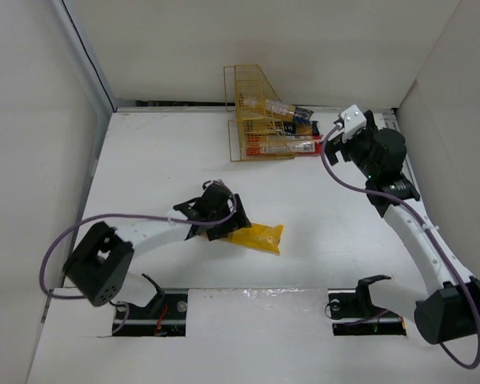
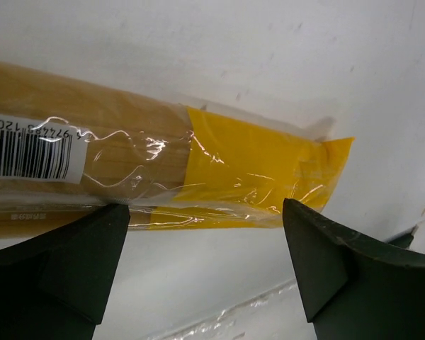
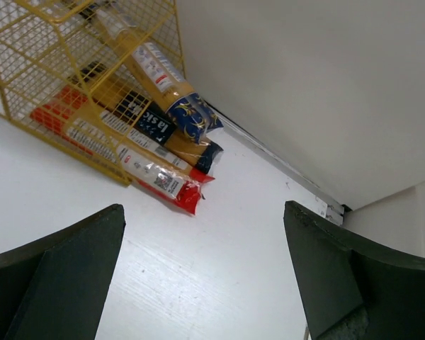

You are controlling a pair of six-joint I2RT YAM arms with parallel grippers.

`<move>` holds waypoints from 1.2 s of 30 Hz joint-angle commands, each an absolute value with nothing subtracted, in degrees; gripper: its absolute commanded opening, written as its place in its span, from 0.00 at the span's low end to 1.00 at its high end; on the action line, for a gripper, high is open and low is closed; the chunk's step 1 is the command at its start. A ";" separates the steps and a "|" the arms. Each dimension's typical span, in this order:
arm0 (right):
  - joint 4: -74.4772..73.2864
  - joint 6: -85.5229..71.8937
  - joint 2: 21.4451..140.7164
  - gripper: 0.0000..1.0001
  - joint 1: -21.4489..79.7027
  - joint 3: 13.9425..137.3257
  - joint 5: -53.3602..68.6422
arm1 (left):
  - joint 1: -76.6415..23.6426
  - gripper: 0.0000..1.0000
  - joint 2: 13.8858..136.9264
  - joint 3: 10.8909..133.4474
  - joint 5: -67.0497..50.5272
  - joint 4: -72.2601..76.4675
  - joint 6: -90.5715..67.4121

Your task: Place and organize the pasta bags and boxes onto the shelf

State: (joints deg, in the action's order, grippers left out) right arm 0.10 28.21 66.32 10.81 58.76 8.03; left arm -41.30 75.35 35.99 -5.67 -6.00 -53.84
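Three packs racked, one bag out on the white table [image 1: 328,216]
Yellow wire shelf [image 1: 256,112] sits by the back wall, with the red-and-white bag [image 3: 156,177], yellow-orange pack [image 3: 152,127] and clear bag [image 3: 163,78] poking out its right end. The plain yellow bag [image 1: 260,236] lies mid-table under the left gripper [image 2: 205,219], jaws apart, not clamped. The right gripper [image 3: 202,234] – wide, empty – faces the shelf.

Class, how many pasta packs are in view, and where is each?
4. Three lie in the rack: clear bag on top, dark-label pack and red bag beneath. The yellow bag lies on the table under the open left gripper. No others show.
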 commanded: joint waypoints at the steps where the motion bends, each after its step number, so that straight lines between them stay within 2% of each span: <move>1: 3.08 26.89 60.92 0.98 11.60 55.47 9.40 | -41.31 0.85 83.74 43.66 -0.44 -1.49 -47.82; 3: 1.07 26.89 58.54 0.98 11.60 54.32 8.80 | -41.31 0.76 90.68 48.05 -0.44 -0.88 -44.58; 7: -2.72 27.42 56.60 0.99 11.60 53.09 7.48 | -41.31 0.69 101.14 59.73 -4.56 -1.67 -40.35; 12: -3.42 28.55 57.20 1.00 11.60 52.56 8.69 | -41.31 0.69 108.88 68.28 -8.43 0.78 -38.15; 15: -6.05 30.58 60.02 1.00 10.99 55.10 12.02 | -40.69 0.68 109.42 71.89 -9.14 -0.52 -38.14; 17: -9.91 31.81 62.83 1.00 10.99 57.81 13.70 | -40.69 0.68 105.66 71.29 -8.18 -0.53 -38.14; 19: -11.94 32.43 64.24 1.00 10.46 59.14 17.21 | -40.69 0.73 98.58 67.60 -6.86 -0.53 -38.14; 21: -15.81 31.30 66.44 1.00 10.46 60.99 19.50 | -40.69 0.84 92.14 62.35 -3.28 -1.75 -37.62; 22: -17.21 30.59 67.32 1.00 11.16 61.00 21.16 | -40.69 0.98 84.63 60.23 -1.60 -2.80 -37.62; 23: -18.97 30.06 68.02 1.00 11.86 61.00 22.49 | -40.69 1.00 80.55 58.12 0.51 -3.51 -37.62; 25: -17.85 28.48 68.82 1.00 14.22 58.11 25.38 | -40.69 1.00 72.55 52.51 7.10 -5.79 -37.62; 26: -16.80 27.69 69.43 1.00 17.81 56.62 25.40 | -40.69 1.00 64.77 50.90 9.38 -8.50 -38.31; 29: -15.21 27.16 73.64 1.00 26.85 54.67 19.29 | -40.69 1.00 51.30 45.89 18.00 -14.91 -41.82; 32: -17.04 27.95 80.75 1.00 31.45 57.47 13.38 | -40.69 1.00 43.79 42.73 22.14 -18.80 -44.64; 36: -17.75 26.81 89.37 1.00 33.31 60.81 13.36 | -40.69 1.00 35.08 41.40 25.66 -25.74 -49.22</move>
